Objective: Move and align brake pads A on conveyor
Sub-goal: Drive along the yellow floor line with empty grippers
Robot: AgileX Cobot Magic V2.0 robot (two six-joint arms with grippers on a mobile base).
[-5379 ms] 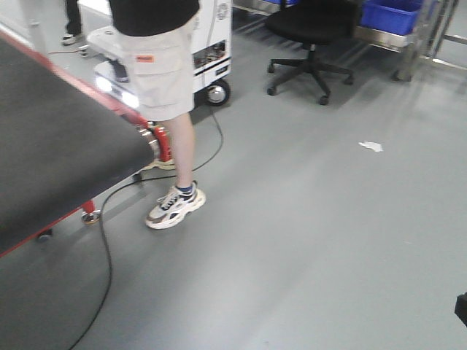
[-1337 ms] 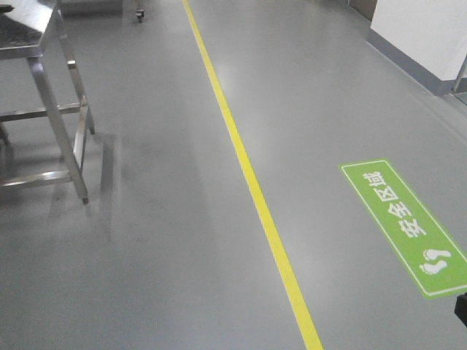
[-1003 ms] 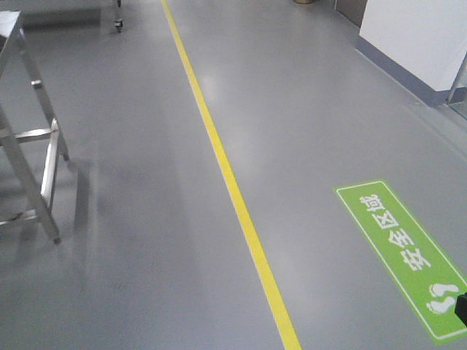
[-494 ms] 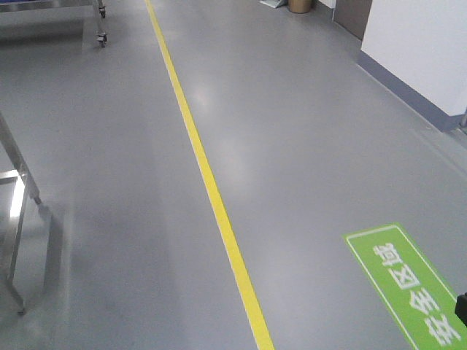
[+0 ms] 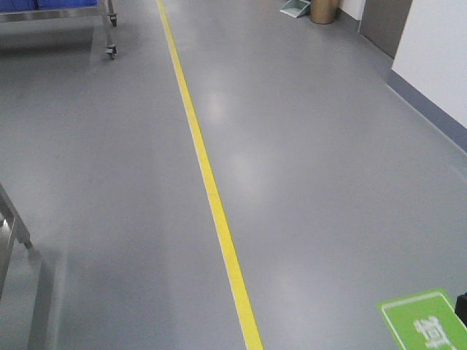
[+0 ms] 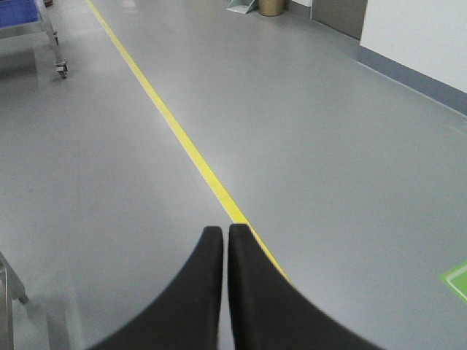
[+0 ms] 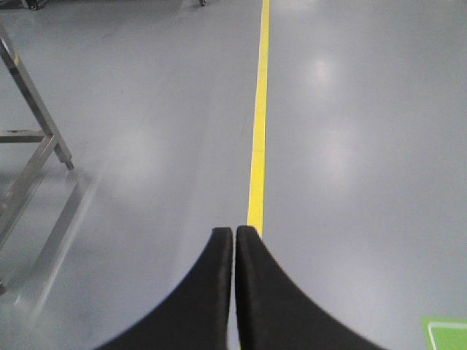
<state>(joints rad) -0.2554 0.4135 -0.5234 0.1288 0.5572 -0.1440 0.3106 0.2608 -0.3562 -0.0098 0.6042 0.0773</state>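
Step reads as base transit, not handling: left tool (image 6: 225, 237) and right tool (image 7: 234, 237) both sit pressed shut and empty above grey floor (image 5: 328, 146), with steel frame (image 7: 44, 117) left, yellow line (image 5: 211, 197) centre, green marker (image 5: 427, 324) right; brake pads A and conveyor are out of view, so the next move calls for finding the conveyor.

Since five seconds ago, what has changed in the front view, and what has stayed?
The view has turned away from the conveyor and the person beside it; both are out of sight. Within the last second the green floor sign slid to the lower right corner, the steel table frame to the left edge, and a brown bin at the top came further into view. The yellow line stays in view.
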